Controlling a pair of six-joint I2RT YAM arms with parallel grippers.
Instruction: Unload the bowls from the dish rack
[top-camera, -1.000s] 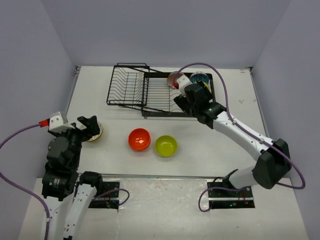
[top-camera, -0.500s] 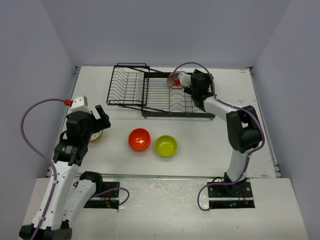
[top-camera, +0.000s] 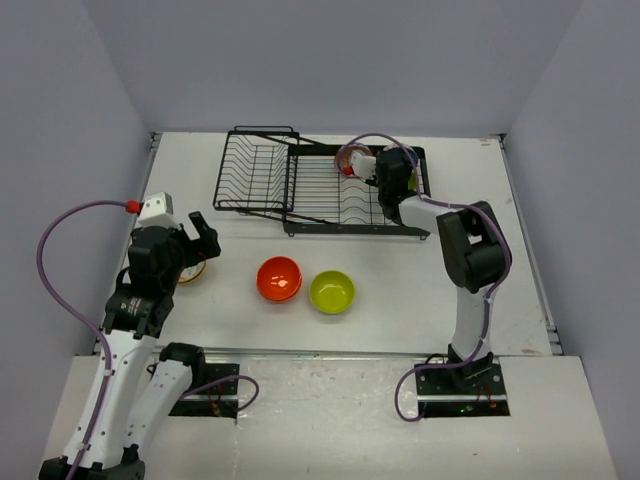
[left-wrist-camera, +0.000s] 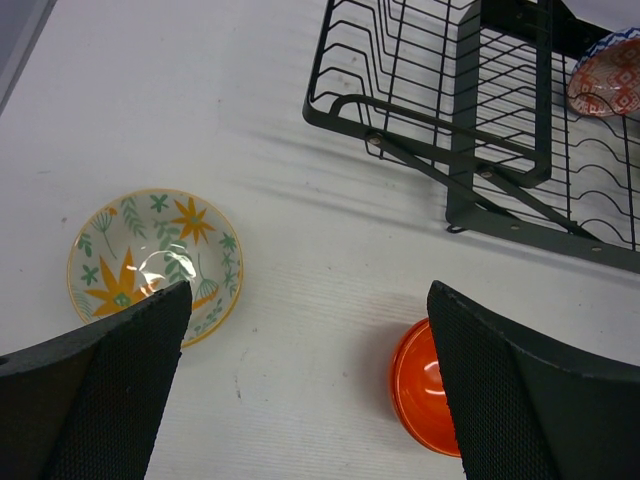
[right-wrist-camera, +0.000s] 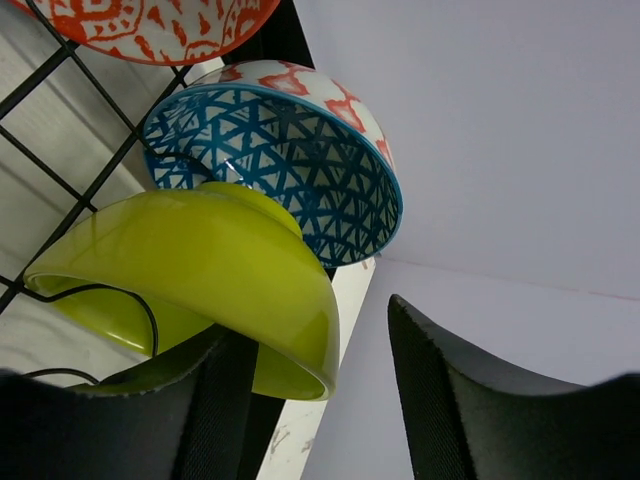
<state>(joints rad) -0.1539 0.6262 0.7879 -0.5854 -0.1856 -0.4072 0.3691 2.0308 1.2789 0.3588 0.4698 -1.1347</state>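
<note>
Black dish rack (top-camera: 300, 190): three bowls (right-wrist-camera: 290, 170); table (top-camera: 420, 290): three. Left hand (left-wrist-camera: 308, 300) wide, empty; right hand (right-wrist-camera: 320, 330) half-open astride lime bowl (right-wrist-camera: 200, 260).

No readable text, labels, brands or numbers in any view. Floral bowl (left-wrist-camera: 155, 262), near left: painted pattern only. Blue-lattice bowl (right-wrist-camera: 290, 160) in dish rack (top-camera: 300, 185), far right: pattern only, no lettering.

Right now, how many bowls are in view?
6. On the table: floral bowl, orange bowl, lime bowl. In the dish rack: red-patterned bowl, blue-patterned bowl, yellow-green bowl at the right gripper. The right arm may hide others.
</note>
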